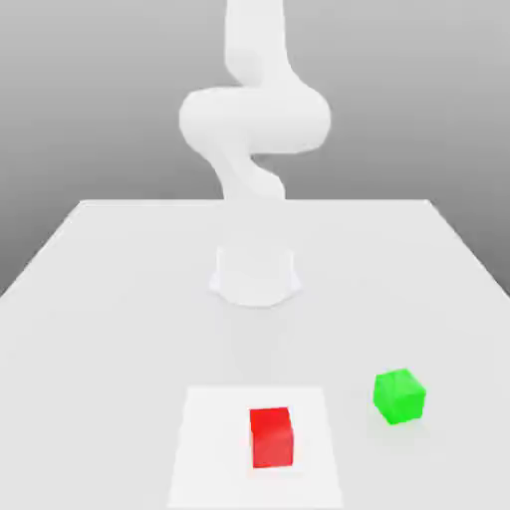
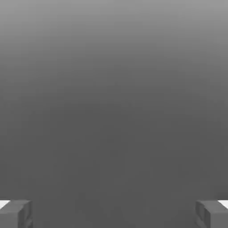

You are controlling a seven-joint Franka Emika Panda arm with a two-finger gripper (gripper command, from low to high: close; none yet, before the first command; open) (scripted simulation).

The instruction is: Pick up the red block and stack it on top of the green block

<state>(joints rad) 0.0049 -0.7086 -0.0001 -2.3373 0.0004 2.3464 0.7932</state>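
Exterior view first: the white arm (image 1: 252, 129) is seen rising from its round base (image 1: 255, 275) at the middle of the pale table (image 1: 90, 299), curling up and out of frame. The red block (image 1: 272, 436) is sat on a lighter square patch (image 1: 214, 448) of the table, close to the near edge. The green block (image 1: 399, 395) is found off to the exterior view's right of the red one, a touch further back, with a clear gap between them, so nothing's touching and nothing's stacked. Both cubes are resting flat on the table, the green one turned a bit so a corner faces the camera.

Over in the hand view, the pincer (image 2: 114, 213) is spread wide: one grey fingertip (image 2: 15, 213) is stuck at one edge of the shot and the other at the opposite edge. Nothing is gripped between them, just plain grey backdrop. Neither block is seen between or near the fingertips, and the camera looks to be pointed out at the empty background rather than down at the table. So, relative to the pincer, both blocks can only be placed as well apart from it; exactly which way can't be told.
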